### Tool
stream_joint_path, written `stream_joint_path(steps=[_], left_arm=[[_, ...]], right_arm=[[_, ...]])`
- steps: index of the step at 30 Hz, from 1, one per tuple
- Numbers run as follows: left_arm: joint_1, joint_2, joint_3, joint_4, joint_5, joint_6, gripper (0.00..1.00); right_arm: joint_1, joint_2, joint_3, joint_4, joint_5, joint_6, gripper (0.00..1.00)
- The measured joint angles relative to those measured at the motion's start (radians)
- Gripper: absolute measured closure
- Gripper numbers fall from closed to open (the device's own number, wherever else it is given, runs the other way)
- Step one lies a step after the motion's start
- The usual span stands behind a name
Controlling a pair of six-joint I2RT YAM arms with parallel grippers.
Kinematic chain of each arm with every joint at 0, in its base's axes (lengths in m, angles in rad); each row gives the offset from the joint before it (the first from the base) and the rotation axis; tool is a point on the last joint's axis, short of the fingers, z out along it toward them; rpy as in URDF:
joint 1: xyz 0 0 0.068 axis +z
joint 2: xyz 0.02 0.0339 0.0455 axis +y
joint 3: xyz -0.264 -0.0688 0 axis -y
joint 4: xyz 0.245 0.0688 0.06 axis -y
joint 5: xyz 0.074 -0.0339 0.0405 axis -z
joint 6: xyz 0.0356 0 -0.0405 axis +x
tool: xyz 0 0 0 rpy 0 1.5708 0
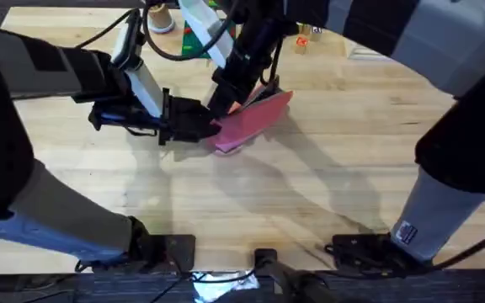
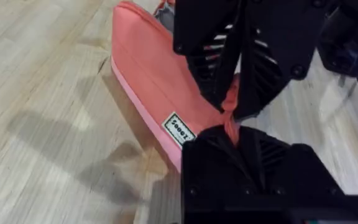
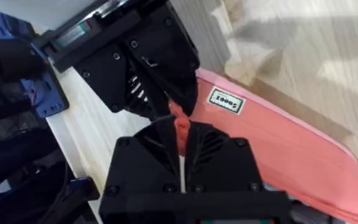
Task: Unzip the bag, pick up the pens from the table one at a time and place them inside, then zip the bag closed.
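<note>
Two grippers meet at one end of the bag [image 1: 251, 120], which lies on the table [image 1: 327, 185] out past the arms' bases. No pens are visible on the planks, so they are probably already inside, leaving the zip, though its state is hidden. Nearest, the left gripper [image 2: 230, 124] pinches a fold of pink fabric at that end. Just beyond, the right gripper [image 3: 180, 127] is clamped on a pink tab, likely the zip pull.

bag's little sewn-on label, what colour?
White label with dark lettering, on the pink bag. The left wrist view shows it best.
</note>
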Motion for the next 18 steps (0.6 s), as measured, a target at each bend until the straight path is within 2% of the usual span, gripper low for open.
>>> stream_joint_path(steps=[10, 18], left_arm=[[0.000, 0.000, 0.000, 0.002, 0.003, 0.000, 0.958], [-0.002, 0.000, 0.000, 0.003, 0.039, 0.000, 0.958]], right_arm=[[-0.008, 0.000, 0.000, 0.001, -0.008, 0.000, 0.971], [-0.055, 0.000, 0.000, -0.005, -0.063, 0.001, 0.970]])
